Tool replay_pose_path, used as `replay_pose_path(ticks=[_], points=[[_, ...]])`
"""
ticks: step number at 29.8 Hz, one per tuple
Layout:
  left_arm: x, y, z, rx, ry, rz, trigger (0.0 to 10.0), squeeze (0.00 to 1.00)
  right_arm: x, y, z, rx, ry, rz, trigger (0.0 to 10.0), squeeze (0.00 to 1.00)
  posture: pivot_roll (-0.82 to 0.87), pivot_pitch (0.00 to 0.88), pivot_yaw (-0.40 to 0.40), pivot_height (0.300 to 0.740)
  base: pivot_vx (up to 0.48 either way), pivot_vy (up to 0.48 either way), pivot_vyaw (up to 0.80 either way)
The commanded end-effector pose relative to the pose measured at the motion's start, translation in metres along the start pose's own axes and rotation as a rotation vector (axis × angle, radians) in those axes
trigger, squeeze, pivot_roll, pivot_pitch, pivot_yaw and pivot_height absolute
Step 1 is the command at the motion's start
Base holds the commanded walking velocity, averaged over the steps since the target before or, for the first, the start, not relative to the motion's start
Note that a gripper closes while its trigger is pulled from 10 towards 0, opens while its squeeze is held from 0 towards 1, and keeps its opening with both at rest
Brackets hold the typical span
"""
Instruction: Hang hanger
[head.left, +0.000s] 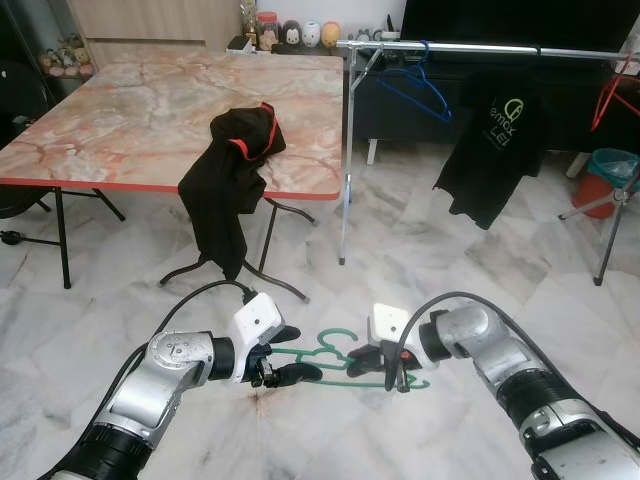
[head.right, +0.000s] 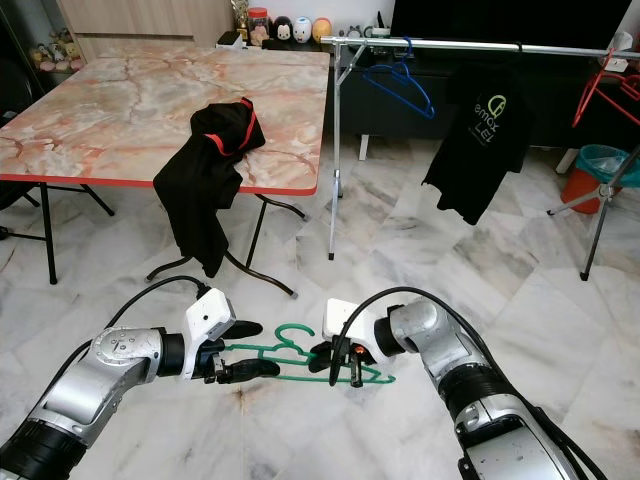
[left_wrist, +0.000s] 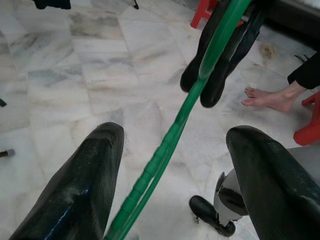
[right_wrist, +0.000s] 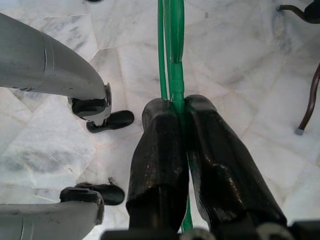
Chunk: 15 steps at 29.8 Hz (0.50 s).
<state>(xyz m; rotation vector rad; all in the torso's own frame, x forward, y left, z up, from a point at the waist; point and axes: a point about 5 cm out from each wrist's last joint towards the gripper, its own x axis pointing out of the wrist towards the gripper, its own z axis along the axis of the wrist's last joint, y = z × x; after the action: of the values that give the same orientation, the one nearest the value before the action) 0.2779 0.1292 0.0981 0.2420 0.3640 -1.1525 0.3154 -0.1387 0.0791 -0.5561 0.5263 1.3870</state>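
Starting at our left, we see the left gripper (left_wrist: 170, 165) spread wide, its two fingers (left_wrist: 82, 185) standing either side of the green hanger (head.right: 300, 357) without touching it. The hanger hangs low over the marble floor (head.left: 420, 260), between both arms. On the right, the right gripper (right_wrist: 181, 112) is clamped tight on the hanger's bar. The clothes rack (head.left: 480, 48) stands well beyond.
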Motion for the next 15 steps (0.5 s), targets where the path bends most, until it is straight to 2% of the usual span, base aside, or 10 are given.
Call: replay_pose_path(ticks=[1,15], points=[[0.0000,0.0027,0.0002,0.009,0.017,0.003,10.0,0.00,-0.0023,-0.0048,0.0121,-0.038,-0.024,-0.007,10.0,0.00,0.03,0.000,-0.033,0.740,0.000,0.000,0.00],[0.0030,0.0057,0.0012,0.006,0.030,-0.010,10.0,0.00,0.0015,-0.0022,0.0209,-0.055,-0.034,0.047,10.0,0.00,0.03,0.000,-0.034,0.740,0.000,0.000,0.00]])
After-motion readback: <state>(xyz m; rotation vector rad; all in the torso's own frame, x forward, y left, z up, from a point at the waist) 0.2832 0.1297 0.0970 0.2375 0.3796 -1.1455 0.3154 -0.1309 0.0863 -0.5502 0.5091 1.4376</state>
